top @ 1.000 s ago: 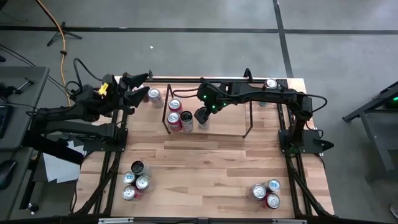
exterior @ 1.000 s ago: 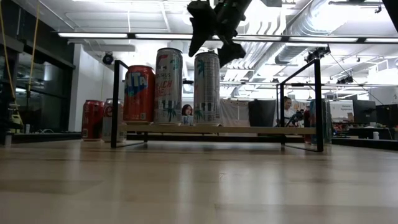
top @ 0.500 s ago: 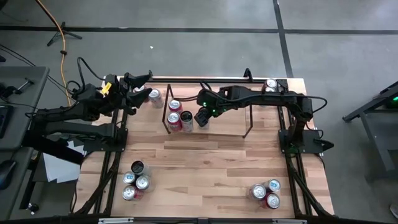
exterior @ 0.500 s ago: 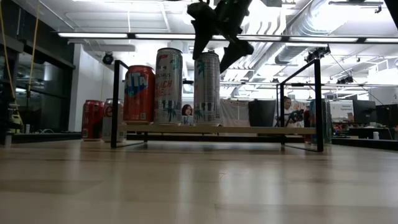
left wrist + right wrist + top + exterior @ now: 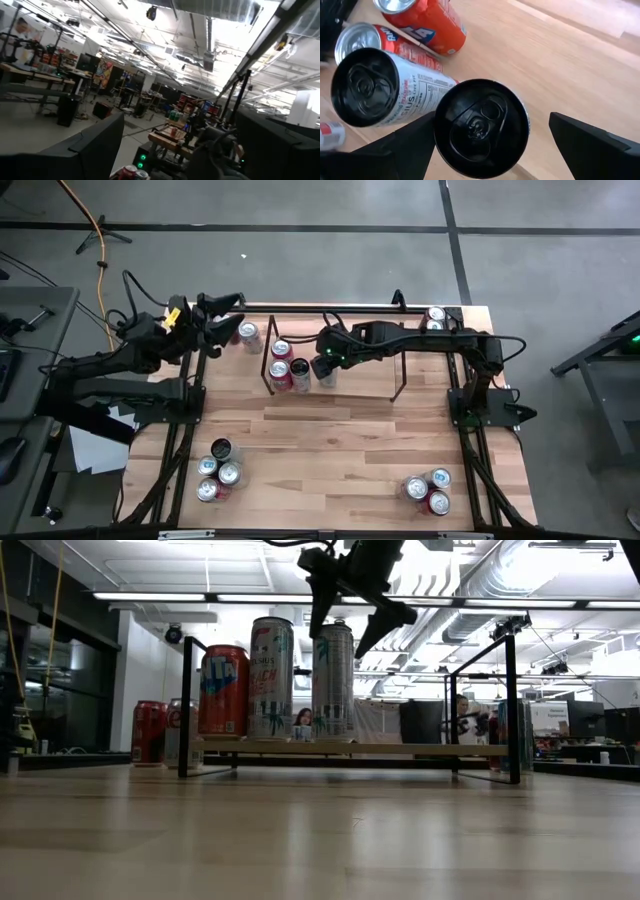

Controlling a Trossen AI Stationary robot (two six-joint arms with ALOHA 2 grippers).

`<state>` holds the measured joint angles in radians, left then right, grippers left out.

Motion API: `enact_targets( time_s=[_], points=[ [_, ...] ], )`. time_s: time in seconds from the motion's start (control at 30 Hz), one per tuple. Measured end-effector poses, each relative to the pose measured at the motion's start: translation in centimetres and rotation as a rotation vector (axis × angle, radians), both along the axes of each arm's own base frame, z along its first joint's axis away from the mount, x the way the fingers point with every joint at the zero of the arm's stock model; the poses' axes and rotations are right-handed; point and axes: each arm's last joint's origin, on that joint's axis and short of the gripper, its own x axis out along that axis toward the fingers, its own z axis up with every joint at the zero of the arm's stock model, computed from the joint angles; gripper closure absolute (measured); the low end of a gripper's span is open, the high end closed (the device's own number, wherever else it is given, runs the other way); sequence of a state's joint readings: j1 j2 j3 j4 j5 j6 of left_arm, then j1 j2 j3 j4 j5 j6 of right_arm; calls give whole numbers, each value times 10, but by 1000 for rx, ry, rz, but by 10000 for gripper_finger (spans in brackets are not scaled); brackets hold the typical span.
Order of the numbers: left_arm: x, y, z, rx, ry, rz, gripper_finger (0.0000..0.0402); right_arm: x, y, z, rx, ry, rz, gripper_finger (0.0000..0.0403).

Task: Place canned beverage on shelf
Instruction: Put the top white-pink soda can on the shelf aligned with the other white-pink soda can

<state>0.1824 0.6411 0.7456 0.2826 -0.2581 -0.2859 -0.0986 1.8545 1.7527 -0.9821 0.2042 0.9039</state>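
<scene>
Right arm is reaching from its base at the table's right edge across the shelf point(image 5: 335, 365), forearm lying level over the shelf top. Right gripper point(image 5: 322, 366) is hanging above the shelf's left part, fingers point(image 5: 393, 615) spread wide and angled downward, gripping nothing. Left arm is sitting well left of the shelf, at the table's far-left corner. Left gripper point(image 5: 225, 320) is pointing toward the shelf, fingers apart and holding nothing.

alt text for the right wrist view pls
The right tool, open, hangs straight over a black-topped can, one finger on each side and apart from it. Beside it stand a second black-topped can and two red cans over the wooden table.
</scene>
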Motion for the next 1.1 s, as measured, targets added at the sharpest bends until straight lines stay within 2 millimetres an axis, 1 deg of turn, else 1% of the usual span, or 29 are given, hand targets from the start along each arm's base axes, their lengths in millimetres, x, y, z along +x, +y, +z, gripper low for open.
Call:
enact_targets(
  time_s=[0.13,0.4,0.5,0.67,0.77,0.87,0.9,1.1],
  points=[
    [0,2,-2,-3,23,10,64,0,0,0,5,-9,-41,48],
    [0,3,-3,-22,24,-1,64,1,2,1,14,-38,-131,84],
    [0,3,-3,-21,23,-3,64,2,2,-2,-1,-34,-150,88],
    [0,3,-3,-21,24,-4,64,5,5,-6,9,-19,-128,91],
    [0,3,-3,-28,19,-7,64,4,6,-5,-16,-8,-73,108],
    [-1,3,-2,-28,14,-8,64,0,5,1,-54,11,25,145],
    [-2,3,-2,-27,10,-8,64,-2,2,4,-68,19,77,155],
    [-5,2,0,-31,-7,-11,64,-6,-27,28,-167,13,401,156]
  ],
)
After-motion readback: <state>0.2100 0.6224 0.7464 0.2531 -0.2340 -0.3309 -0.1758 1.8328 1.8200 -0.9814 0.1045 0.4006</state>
